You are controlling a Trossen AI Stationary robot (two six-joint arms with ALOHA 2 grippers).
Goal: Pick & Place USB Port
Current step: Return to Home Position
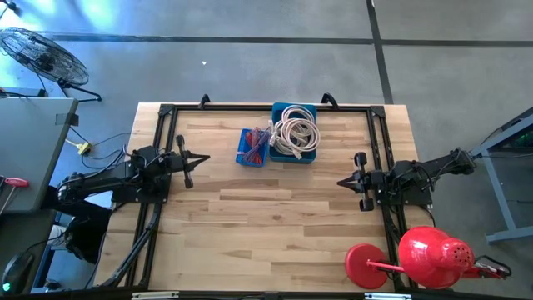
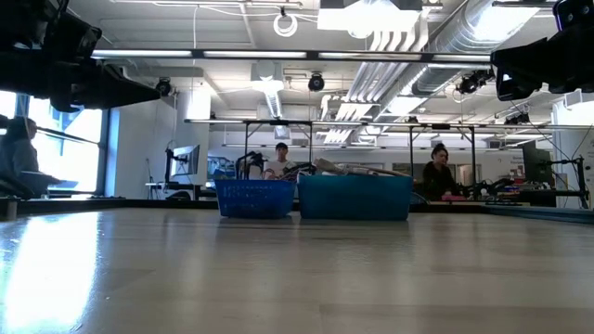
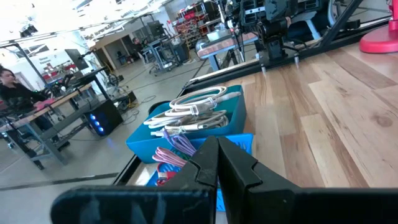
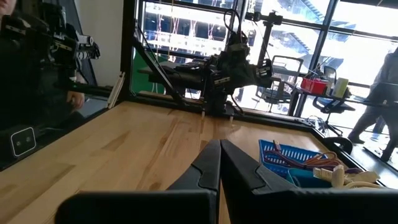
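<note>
**Cable sort, closing stage: every visible cable binned, arms parked.**
Table (image 1: 275,225): no loose cable seen on it. Left gripper (image 1: 200,158) at the left edge and right gripper (image 1: 343,182) at the right edge: fingers together, empty, well apart from the bins. Larger blue bin (image 1: 294,107), far middle: white cables (image 1: 296,132). Smaller blue basket (image 1: 242,158), just beside it: pink and purple cables (image 1: 258,146). Remaining, by appearance: arm homing only.

The wooden bench (image 1: 266,208) carries a small blue basket (image 1: 252,147) touching a larger blue bin (image 1: 295,133) at its far edge, and a red object (image 1: 366,265) on the near right corner
</note>
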